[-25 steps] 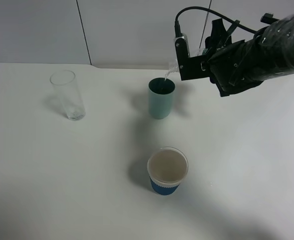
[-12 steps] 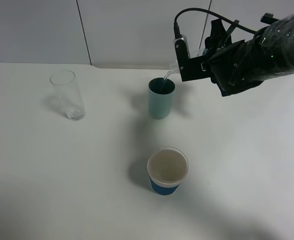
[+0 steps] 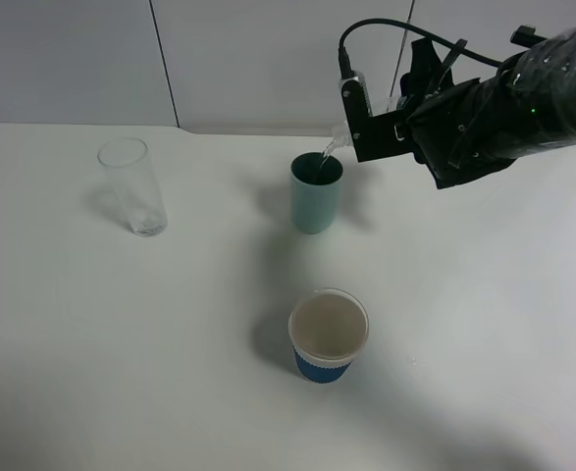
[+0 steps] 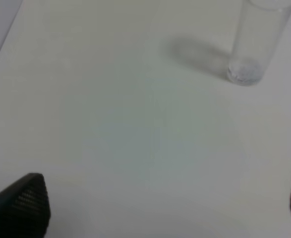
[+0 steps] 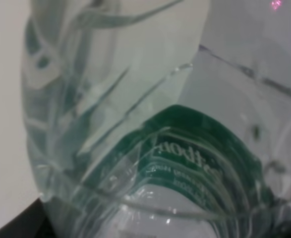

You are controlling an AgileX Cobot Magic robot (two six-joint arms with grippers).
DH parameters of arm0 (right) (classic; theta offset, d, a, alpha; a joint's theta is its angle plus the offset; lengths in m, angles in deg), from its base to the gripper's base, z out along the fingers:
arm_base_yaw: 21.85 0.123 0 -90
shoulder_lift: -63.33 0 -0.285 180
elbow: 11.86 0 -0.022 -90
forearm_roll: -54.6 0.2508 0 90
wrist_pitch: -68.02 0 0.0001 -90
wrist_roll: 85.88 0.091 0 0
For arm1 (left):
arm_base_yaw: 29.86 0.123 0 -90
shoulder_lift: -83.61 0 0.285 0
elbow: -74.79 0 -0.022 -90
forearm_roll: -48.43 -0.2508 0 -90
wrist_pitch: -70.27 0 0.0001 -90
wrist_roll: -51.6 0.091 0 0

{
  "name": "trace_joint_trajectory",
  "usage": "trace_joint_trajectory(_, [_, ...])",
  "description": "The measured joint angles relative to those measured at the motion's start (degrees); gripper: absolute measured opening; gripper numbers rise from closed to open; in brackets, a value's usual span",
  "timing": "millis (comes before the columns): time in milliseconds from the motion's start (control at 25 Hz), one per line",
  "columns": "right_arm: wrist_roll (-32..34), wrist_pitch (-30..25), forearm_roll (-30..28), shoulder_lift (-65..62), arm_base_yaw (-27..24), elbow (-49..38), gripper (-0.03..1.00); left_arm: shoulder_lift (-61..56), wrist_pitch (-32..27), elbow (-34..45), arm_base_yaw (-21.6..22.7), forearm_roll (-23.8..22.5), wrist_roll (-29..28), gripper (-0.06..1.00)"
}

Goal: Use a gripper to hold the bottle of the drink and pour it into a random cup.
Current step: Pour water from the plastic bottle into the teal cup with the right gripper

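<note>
My right gripper (image 3: 366, 130) is shut on the clear bottle (image 3: 338, 140), which is tipped with its open neck just above the teal-green cup (image 3: 316, 193). A thin stream of drink runs from the neck into the cup. In the exterior view the black fingers hide most of the bottle. The right wrist view is filled by the bottle's clear ribbed body (image 5: 110, 89) and its dark green label (image 5: 195, 158). In the left wrist view my left gripper (image 4: 157, 213) is open over bare table, with one black fingertip (image 4: 19, 208) at each lower corner.
A tall clear glass (image 3: 132, 186) stands at the back left and also shows in the left wrist view as the glass (image 4: 257, 44). A white paper cup with a blue sleeve (image 3: 328, 339) stands nearer the front, in line with the teal cup. The white table (image 3: 121, 343) meets a wall behind.
The right gripper and tipped bottle have barely shifted. The stream still runs into the teal cup. Cups and glass have not moved.
</note>
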Motion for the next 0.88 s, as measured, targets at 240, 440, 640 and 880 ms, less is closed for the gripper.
trace_joint_trajectory(240, [-1.1, 0.0, 0.0, 0.0, 0.0, 0.0, 0.57, 0.0, 0.0, 0.0, 0.0, 0.0, 0.0, 0.98])
trace_joint_trajectory(440, [-1.2, -0.2, 0.0, 0.0, 0.0, 0.0, 0.57, 0.0, 0.0, 0.0, 0.0, 0.0, 0.0, 0.98])
trace_joint_trajectory(640, [-1.6, -0.2, 0.0, 0.0, 0.0, 0.0, 0.57, 0.0, 0.0, 0.0, 0.0, 0.0, 0.0, 0.98])
trace_joint_trajectory(880, [-1.6, -0.7, 0.0, 0.0, 0.0, 0.0, 0.57, 0.0, 0.0, 0.0, 0.0, 0.0, 0.0, 0.98])
